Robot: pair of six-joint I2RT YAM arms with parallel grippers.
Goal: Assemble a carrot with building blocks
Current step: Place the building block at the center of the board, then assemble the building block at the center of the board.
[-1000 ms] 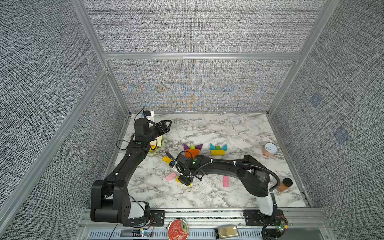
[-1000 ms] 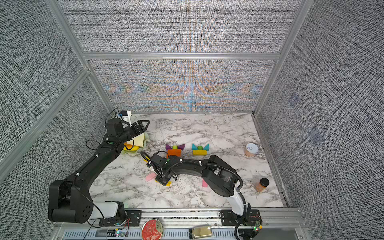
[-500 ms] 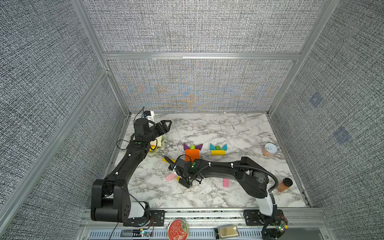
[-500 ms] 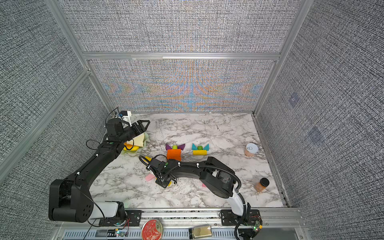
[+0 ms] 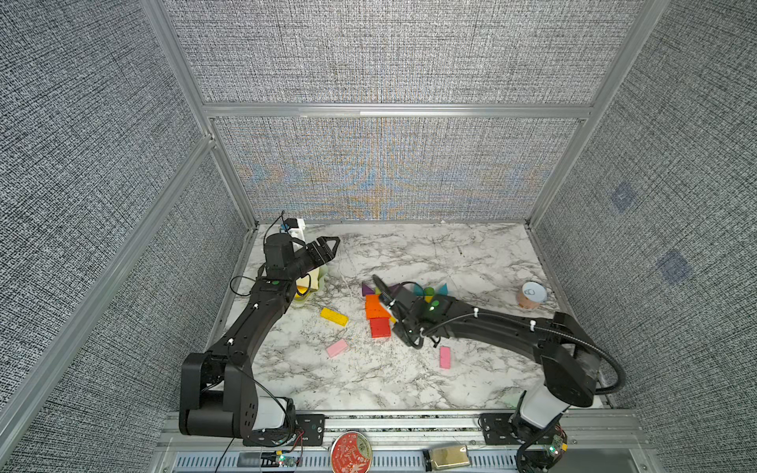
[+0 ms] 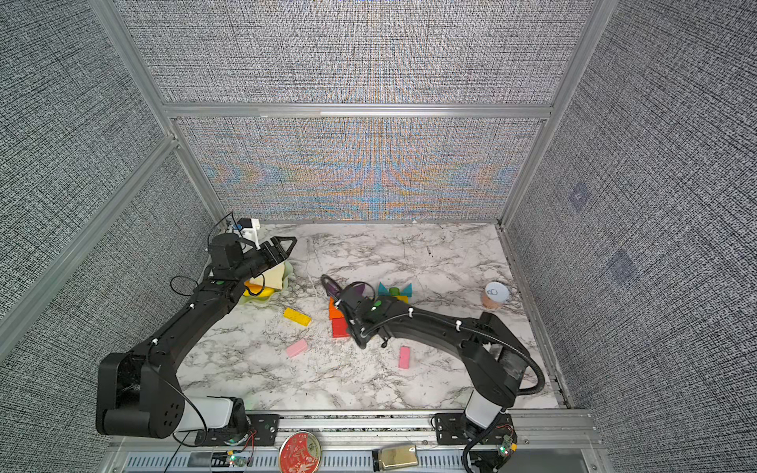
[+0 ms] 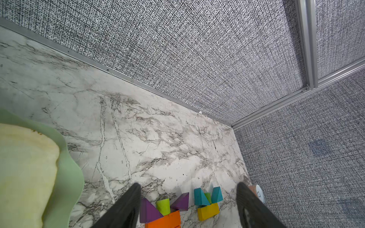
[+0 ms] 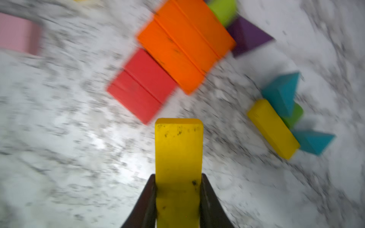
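Grey woven walls (image 5: pixel 368 61) all round, a marble surface (image 5: pixel 409 381) underneath, and the action is mid-surface. The right claw (image 8: pixel 178 177) is pinching a yellow bar (image 8: pixel 178 150) by one end, jaws pressed to its two long sides, the free end poking out ahead. The wrist view is too blurred to tell whether the bar touches the marble.

Just off that free end lie the red bars (image 8: pixel 142 84), side by side and butted against the orange bars (image 8: pixel 185 45). Beyond the orange sits a green stub (image 8: pixel 223 9), tucked between purple triangles (image 8: pixel 246 37).

Next cluster out, near but apart: a second yellow bar (image 8: pixel 273 128), with teal triangles (image 8: pixel 282 92) touching its far side and a darker stub (image 8: pixel 294 116) between them.

Wider now, in a top view. A third yellow bar (image 5: pixel 334 316) lies loose to the left of the red and orange. A pink bar (image 5: pixel 337 348) is nearer the front, and a second pink bar (image 5: pixel 445 357) is off to the right, well apart from it.

Over at the left rear, the left claw (image 7: pixel 188 187) hangs above the surface with its jaws spread and nothing between them. It is just beside a pale green plate (image 7: pixel 73 177) carrying a bread slice (image 7: pixel 25 167). A cup (image 5: pixel 531 295) sits near the right wall.
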